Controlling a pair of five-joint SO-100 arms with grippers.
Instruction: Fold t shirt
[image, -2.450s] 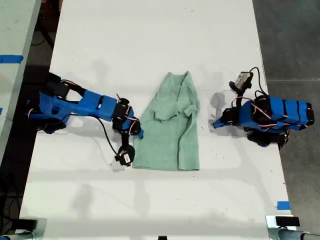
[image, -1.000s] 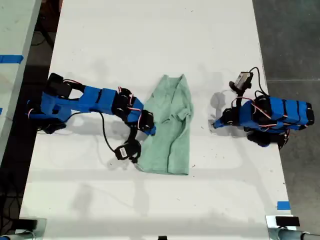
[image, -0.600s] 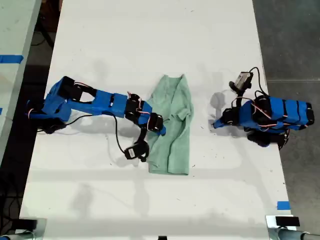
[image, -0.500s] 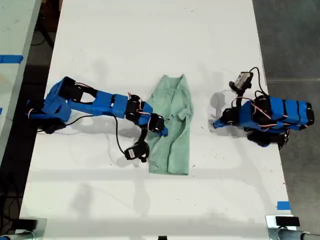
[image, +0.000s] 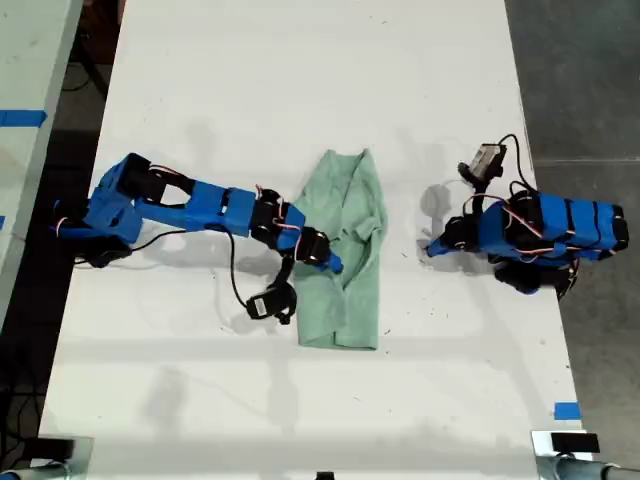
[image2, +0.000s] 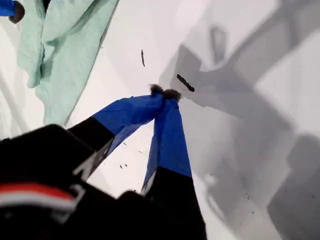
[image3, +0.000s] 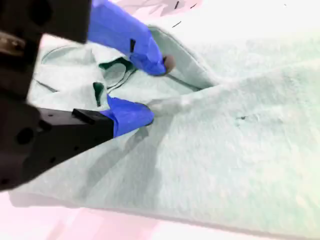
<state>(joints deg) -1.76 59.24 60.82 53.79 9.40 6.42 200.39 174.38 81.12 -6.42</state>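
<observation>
one t shirt (image: 348, 250), two blue arms, one white table (image: 300, 80)

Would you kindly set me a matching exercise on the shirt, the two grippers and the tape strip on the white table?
1 t shirt
2 my first gripper
3 my second gripper
4 tape

A shut, over bare table
B open, at the cloth
C mint green, mid-table
D blue, near the exterior view's lower right corner

Pairs: 1-C, 2-A, 3-B, 4-D
</observation>
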